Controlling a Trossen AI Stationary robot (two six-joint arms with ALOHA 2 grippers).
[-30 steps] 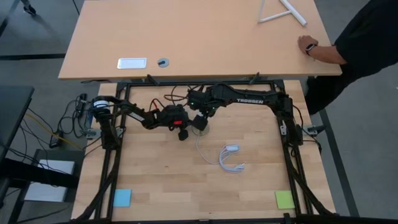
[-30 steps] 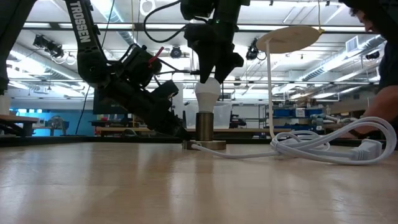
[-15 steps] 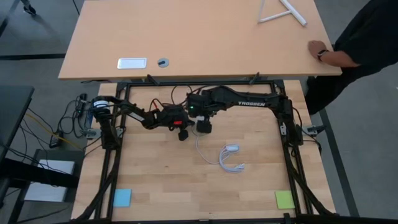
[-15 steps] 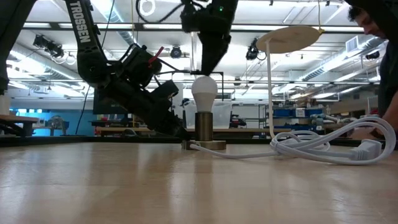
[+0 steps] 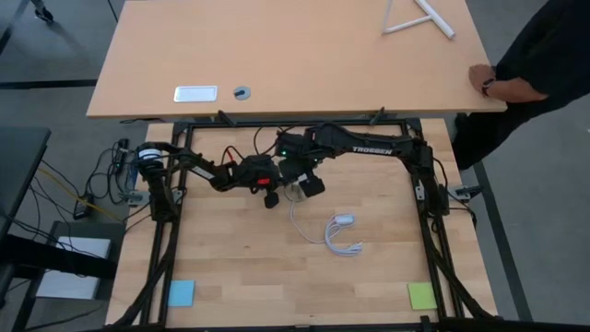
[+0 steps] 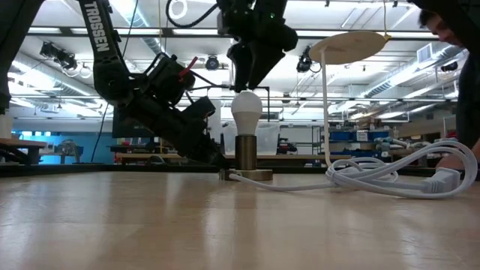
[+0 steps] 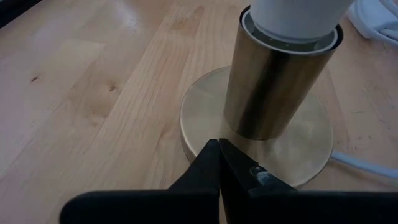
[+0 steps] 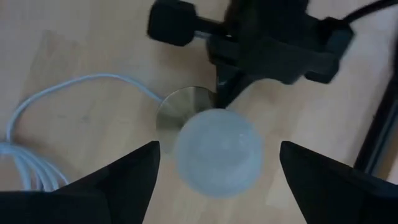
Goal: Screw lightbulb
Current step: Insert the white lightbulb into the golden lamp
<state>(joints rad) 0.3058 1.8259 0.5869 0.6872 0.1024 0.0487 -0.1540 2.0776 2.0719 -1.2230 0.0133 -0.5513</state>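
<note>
The lightbulb [image 6: 247, 112] stands upright in the brass socket [image 6: 247, 155] on the worktop [image 6: 225, 225], long axis vertical, dome up. The right gripper [image 8: 216, 163] hangs directly above it, pointing down, fingers spread and clear of the glass. The left gripper [image 7: 219, 163], pressed together, slants down to rest against the socket's base disc.

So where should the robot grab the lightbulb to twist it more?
Probably the lightbulb's round white top, coming straight down from above. It stands upright in the brass socket, so only the dome is free, and the open right gripper is already above it.
</note>
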